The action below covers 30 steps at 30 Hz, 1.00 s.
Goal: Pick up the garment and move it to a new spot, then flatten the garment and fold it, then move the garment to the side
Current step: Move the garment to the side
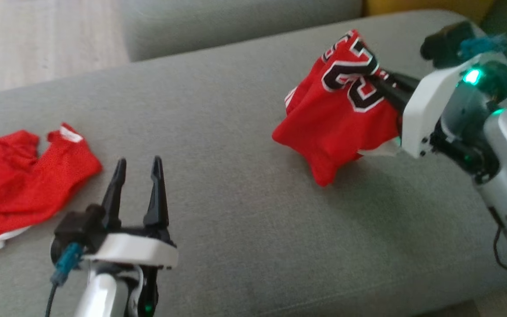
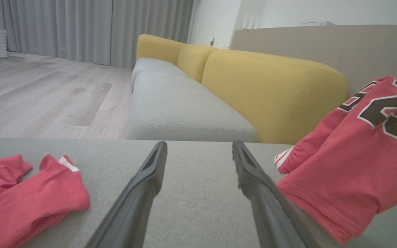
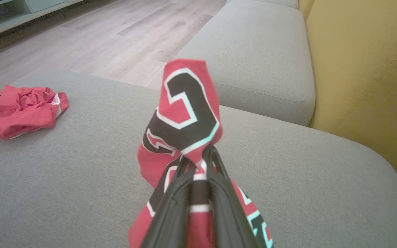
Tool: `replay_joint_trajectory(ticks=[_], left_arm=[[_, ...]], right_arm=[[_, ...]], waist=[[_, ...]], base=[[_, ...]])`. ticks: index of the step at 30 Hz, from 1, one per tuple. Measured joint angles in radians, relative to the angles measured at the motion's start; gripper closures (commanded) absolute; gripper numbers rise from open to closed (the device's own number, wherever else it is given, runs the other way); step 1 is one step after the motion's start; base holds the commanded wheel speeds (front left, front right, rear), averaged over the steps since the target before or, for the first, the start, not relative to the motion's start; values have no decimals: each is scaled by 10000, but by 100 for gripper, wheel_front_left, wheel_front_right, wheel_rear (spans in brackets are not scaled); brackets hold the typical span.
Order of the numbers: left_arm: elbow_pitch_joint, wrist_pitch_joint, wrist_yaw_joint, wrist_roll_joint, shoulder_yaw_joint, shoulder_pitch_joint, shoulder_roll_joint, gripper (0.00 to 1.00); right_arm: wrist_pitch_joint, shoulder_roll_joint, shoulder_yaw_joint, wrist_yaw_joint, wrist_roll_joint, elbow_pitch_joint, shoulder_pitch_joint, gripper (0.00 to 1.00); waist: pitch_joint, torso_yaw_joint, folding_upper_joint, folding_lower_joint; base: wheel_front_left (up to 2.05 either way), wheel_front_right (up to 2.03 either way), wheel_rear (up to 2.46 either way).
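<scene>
Head view: right pincer [image 1: 379, 81] at upper right, left pincer [image 1: 139, 163] at lower left, both over the grey sofa cushion [image 1: 236, 211].
Right pincer state: fingers almost closed, clamped on a bunched fold of the red jersey [image 1: 337, 127]. Right wrist view shows cloth pinched between both fingers, with a white-striped band running down the gap.
Jersey position: right half of the cushion, raised and hanging in a bunch from the right pincer. Black numerals with white outline face up.
Jersey contact: lowest corner sits at or just above the cushion; can't tell whether it touches.
Left pincer state: spread wide, nothing between the fingers, nothing held. Fingertips point away from the robot, above bare cushion.
Left pincer vs jersey: well apart. In the left wrist view the jersey hangs off to the right of the fingers.
Red shorts [image 1: 20, 176]: crumpled on the left end of the cushion, white trim showing at the hem. Near the left pincer, on its left, not touched.
Shorts vs jersey: well apart, opposite ends of the cushion.
Background, left wrist view: yellow backrest [image 2: 271, 89] behind a second grey seat [image 2: 184, 113], wood floor [image 2: 47, 96], grey curtains [image 2: 81, 27].
</scene>
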Motion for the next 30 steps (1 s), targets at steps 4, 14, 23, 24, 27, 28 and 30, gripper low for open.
replay_joint_trajectory(ticks=[4, 14, 23, 24, 27, 28, 30], left_arm=[[-65, -33, -13, 180, -65, -409, -4, 0], [123, -61, -270, 763, -502, -1748, -35, 0], [345, -61, -441, 1162, -623, -2645, -38, 0], [353, -61, -443, 1206, -625, -2721, -38, 0], [357, -61, -443, 1243, -640, -2962, -38, 0], [359, -61, -443, 1244, -646, -3025, -38, 0], [359, -61, -443, 1317, -650, -3119, -38, 0]], right_arm=[[-180, -150, -29, 0, 217, 263, -389, 100], [-1390, -1032, -895, 0, 449, 2336, -1771, 100], [-2625, -1668, -1620, 0, 130, 4707, -2971, 100], [-2744, -1718, -1685, 0, 27, 5014, -3170, 100], [-3041, -1756, -2025, 0, -328, 5917, -3771, 100], [-3112, -1756, -2107, 0, -477, 6213, -3949, 100], [-3154, -1747, -2278, 0, -817, 6811, -4210, 100]], waist=[[474, -322, 0, 0], [2191, -635, 0, 1], [3714, -413, 0, 2], [3878, -377, 0, 2], [4311, -268, 0, 2], [4433, -231, -1, 2], [4621, -155, 0, 3]], base=[[0, 0, 0], [0, 0, 0], [0, 0, 0], [0, 0, 0], [0, 0, 0], [0, 0, 0], [0, 0, 0]])
